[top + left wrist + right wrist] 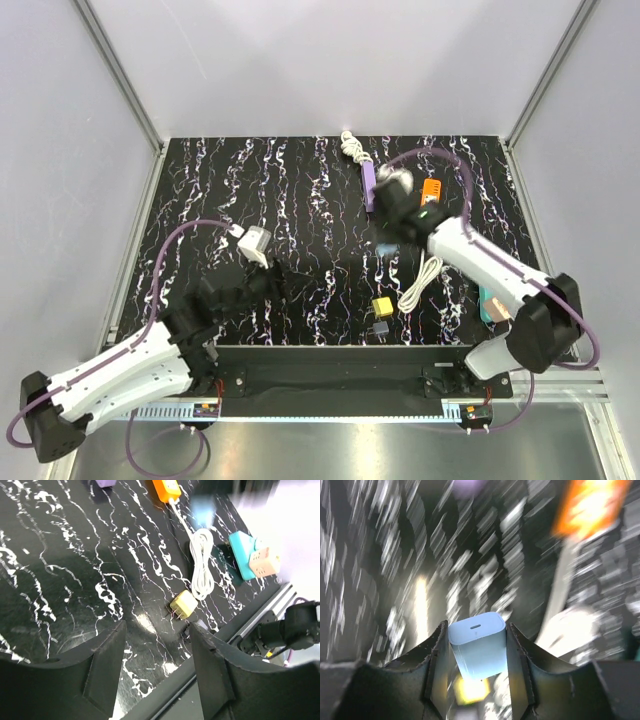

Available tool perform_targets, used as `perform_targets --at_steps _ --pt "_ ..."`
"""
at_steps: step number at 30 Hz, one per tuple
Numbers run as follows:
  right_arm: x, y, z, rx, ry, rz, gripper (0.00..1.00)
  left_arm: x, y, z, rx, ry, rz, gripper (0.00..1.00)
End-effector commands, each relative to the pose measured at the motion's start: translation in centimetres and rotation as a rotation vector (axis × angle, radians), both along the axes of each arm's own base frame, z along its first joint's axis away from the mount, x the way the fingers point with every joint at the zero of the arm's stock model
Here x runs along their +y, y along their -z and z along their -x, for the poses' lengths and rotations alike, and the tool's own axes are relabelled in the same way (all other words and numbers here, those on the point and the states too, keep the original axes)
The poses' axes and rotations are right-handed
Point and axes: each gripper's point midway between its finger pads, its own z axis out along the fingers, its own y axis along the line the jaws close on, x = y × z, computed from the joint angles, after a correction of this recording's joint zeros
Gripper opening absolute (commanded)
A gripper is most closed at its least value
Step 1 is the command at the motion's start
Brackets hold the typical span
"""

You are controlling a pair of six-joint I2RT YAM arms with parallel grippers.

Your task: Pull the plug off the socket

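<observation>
Well left of the purple socket strip (369, 186), my left gripper (157, 632) hangs over the marbled table (60, 580), fingers apart with nothing between them. Just right of that strip's near end, my right gripper (476, 630) pinches the light-blue plug (480, 655) by its sides, clear of the strip. Its end face shows one small oval port; any print is too blurred to read.

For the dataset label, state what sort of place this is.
Probably a lab robot test cell: plain pale panel walls on aluminium frame posts enclose a black white-veined tabletop, strewn with props such as a small yellow cube plug and a coiled white cable.
</observation>
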Motion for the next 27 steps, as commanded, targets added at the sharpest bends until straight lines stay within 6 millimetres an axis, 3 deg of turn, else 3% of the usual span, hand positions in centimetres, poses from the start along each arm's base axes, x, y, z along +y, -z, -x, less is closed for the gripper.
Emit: perform_targets --at_steps 1,2,4,5,8,15,17,22,23,27 --pt "5.3 6.0 8.0 0.188 -0.108 0.020 0.00 1.4 -0.4 -0.1 0.017 -0.076 0.031 0.59" --pt "6.7 7.8 9.9 0.230 -0.125 0.037 0.00 1.7 -0.9 0.1 0.007 -0.078 0.050 0.59" --pt "8.4 9.3 11.9 0.248 -0.168 0.077 0.00 2.2 -1.1 0.3 0.004 -0.091 0.067 0.60" --pt "10.2 10.4 14.0 0.258 -0.215 0.112 0.00 2.3 -1.4 0.4 0.000 -0.093 0.076 0.60" --pt "12.0 11.9 15.7 0.256 -0.249 0.169 0.00 2.8 -1.4 0.6 0.000 -0.105 0.079 0.61" --pt "13.8 14.1 16.8 0.272 -0.282 0.217 0.00 3.3 -1.1 1.1 0.013 -0.101 0.066 0.61" --pt "13.7 14.5 17.0 0.264 -0.274 0.224 0.23 3.5 -0.9 1.2 0.015 -0.103 0.057 0.62" --pt "13.6 15.0 16.7 0.248 -0.272 0.244 0.51 3.8 -0.7 1.1 0.011 -0.113 0.042 0.69" --pt "13.6 15.0 16.6 0.246 -0.272 0.248 0.64 3.8 -1.0 1.1 0.006 -0.112 0.044 0.70" --pt "14.1 14.2 15.9 0.215 -0.267 0.252 0.90 3.7 -1.3 1.0 0.001 -0.109 0.039 0.73"
